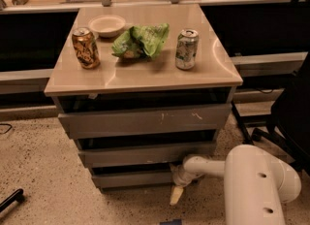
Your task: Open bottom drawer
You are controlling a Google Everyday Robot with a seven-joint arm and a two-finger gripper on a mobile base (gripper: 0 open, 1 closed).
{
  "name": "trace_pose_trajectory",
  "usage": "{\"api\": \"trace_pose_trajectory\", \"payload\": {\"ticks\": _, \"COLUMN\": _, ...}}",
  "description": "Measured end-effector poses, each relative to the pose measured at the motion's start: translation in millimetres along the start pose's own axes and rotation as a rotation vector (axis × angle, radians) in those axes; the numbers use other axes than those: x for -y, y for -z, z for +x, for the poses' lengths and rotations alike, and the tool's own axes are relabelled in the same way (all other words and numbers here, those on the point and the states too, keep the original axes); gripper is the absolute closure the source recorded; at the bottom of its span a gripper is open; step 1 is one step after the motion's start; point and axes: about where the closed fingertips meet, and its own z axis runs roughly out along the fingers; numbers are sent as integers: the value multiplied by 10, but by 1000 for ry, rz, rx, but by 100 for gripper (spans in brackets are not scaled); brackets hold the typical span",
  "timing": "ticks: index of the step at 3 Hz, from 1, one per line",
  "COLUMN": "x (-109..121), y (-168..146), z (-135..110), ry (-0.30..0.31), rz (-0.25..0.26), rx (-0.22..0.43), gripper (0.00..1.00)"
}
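**Q:** Where is the gripper, and how do the jaws stand?

**A:** The gripper (176, 190) is low in the frame, just right of centre, at the right end of the bottom drawer (131, 178). Whether the jaws are open or closed, or have hold of anything, cannot be told. The white arm (252, 180) reaches in from the lower right.

**Q:** Where is the bottom drawer?

**A:** Lower centre. It is the lowest and narrowest grey front, just above the speckled floor (43, 170), with a dark gap along its upper edge. Above it are the middle front (140, 154) and the tall scratched front (140, 120).

**Q:** What is on the cabinet top (145, 76)?

**A:** From left to right: an upright brown can (85, 48), a pale bowl (107, 25) behind it, a crumpled green bag (141, 40), and an upright silver-green can (186, 49).
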Motion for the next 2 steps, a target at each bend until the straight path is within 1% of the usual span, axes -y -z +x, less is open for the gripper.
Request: {"api": "trace_pose_trajectory", "payload": {"ticks": 2, "x": -174, "y": -8, "z": 77, "ry": -17, "rz": -83, "rx": -16, "gripper": 0}}
